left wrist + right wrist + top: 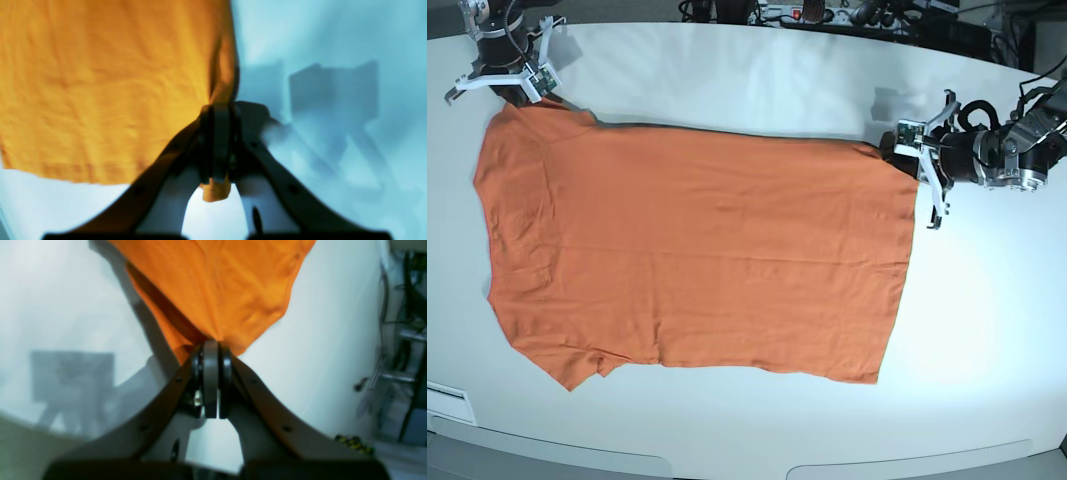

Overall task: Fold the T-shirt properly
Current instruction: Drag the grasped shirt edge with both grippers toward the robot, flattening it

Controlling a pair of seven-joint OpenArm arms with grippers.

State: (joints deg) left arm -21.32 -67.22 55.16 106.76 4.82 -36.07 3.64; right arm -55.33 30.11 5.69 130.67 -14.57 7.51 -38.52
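Observation:
The orange T-shirt (697, 260) lies spread flat on the white table (987, 320), its long side running left to right. At the shirt's far right corner my left gripper (895, 143) is shut on the fabric. In the left wrist view the jaws of that gripper (220, 108) pinch the T-shirt's (100, 83) edge, and a small tuft of cloth pokes out behind them. My right gripper (527, 95) holds the far left corner. Seen from the right wrist, it (213, 345) is shut on a bunched point of the T-shirt (227, 283).
Cables and a power strip (807, 12) run along the table's far edge. Metal framing and wires (407, 340) stand beyond the table's side in the right wrist view. A white panel (447, 405) sits at the front left edge.

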